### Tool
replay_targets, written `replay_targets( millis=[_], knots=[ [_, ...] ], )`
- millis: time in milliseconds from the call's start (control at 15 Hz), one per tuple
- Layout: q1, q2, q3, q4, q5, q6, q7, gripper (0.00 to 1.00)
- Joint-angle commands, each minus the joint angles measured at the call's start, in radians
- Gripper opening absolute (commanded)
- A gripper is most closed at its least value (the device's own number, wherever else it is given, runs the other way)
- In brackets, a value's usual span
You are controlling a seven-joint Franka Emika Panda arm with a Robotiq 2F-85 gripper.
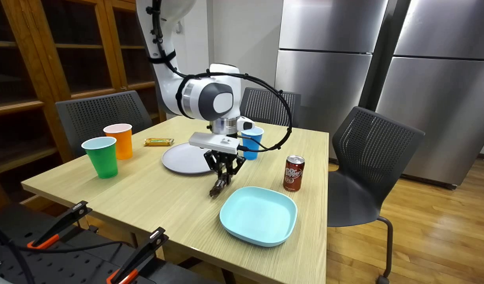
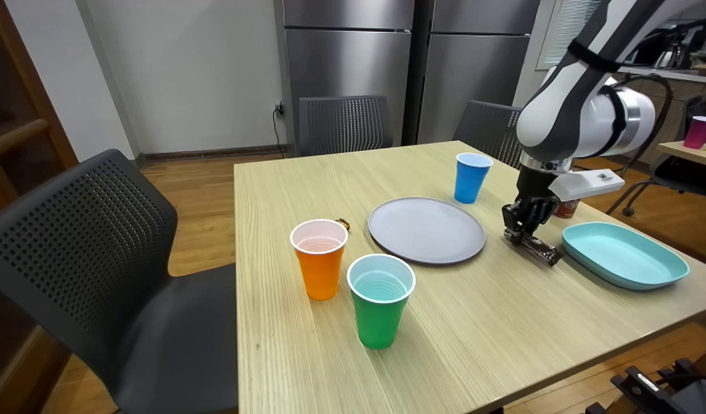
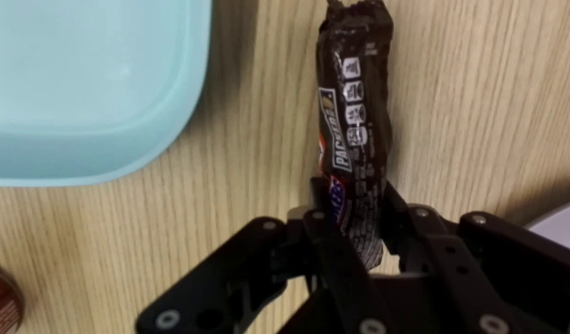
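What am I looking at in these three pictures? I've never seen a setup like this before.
The machine is a white robot arm, ending in a black two-fingered tool. Two pictures are taken from outside the robot, looking across the table; the close-up is taken from the arm's wrist, looking down past the tool. On the table are a light-blue tray, a grey plate, a soda can, a yellow-wrapped bar, a blue cup, an orange cup and a green cup. The tool is closed on a brown-wrapped bar, pinching it from both sides near one end.
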Motion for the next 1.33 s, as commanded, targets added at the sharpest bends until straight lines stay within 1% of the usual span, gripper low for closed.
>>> replay_targets(
  millis=[0,67,267,333,467,600,800,1067,1267],
  knots=[
    [-0.023,-0.103,0.017,-0.069,-0.041,-0.041,-0.006,0.07],
    [-0.049,-0.125,0.041,-0.08,-0.038,-0.063,-0.04,0.06],
    [-0.098,-0.173,0.083,-0.103,-0.014,-0.13,-0.107,0.06],
    [-0.133,-0.191,0.11,-0.106,0.003,-0.169,-0.159,0.06],
    [-0.17,-0.217,0.122,-0.108,0.031,-0.234,-0.217,0.06],
    [-0.191,-0.243,0.107,-0.11,0.05,-0.279,-0.249,0.06],
    [-0.212,-0.273,0.078,-0.117,0.07,-0.306,-0.268,0.06],
    [-0.233,-0.282,0.037,-0.123,0.084,-0.286,-0.261,0.06],
    [-0.263,-0.273,0.02,-0.117,0.118,-0.267,-0.279,0.06]
  ],
)
